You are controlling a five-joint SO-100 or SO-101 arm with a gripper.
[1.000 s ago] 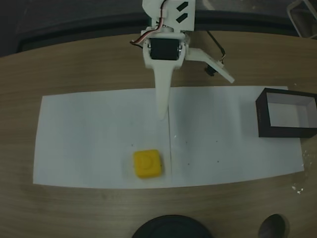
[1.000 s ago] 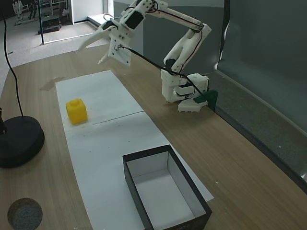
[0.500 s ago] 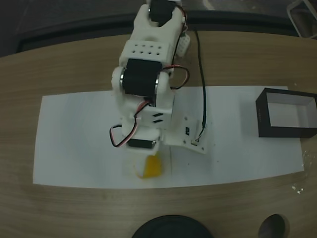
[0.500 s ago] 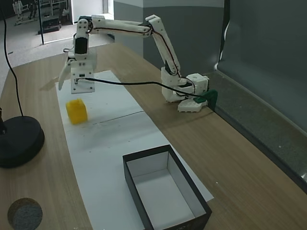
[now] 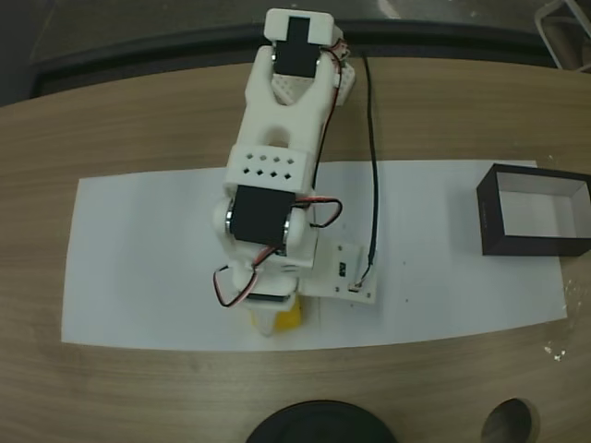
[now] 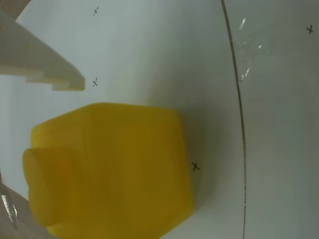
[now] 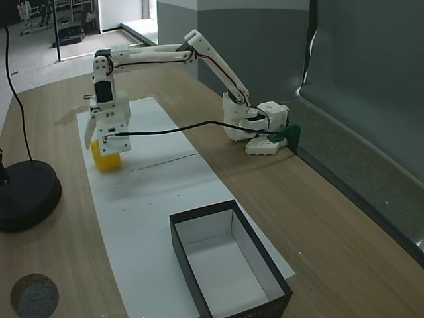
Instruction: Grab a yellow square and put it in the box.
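In the wrist view the yellow square (image 6: 107, 172) sat close under the camera on white paper (image 6: 269, 124), with one pale finger (image 6: 42, 62) reaching in from the upper left, its tip just beside the block's top edge and not clearly touching it; a sliver of the bare table showed at the lower left. The gripper (image 7: 99, 140) stood spread wide around the block, one finger on each side, holding nothing. In a fixed view from above, the white arm (image 5: 277, 175) covered most of the block (image 5: 284, 319), leaving a yellow corner showing near the paper's (image 5: 138, 268) front edge. Farther off, the box (image 5: 536, 210) rested at the right end of the sheet, well apart from the block. In the other fixed view the box (image 7: 228, 262) lay open-topped and nearest the camera, the block (image 7: 106, 159) beyond it, and the arm's base (image 7: 255, 126) stood on the wooden table (image 7: 331, 218)
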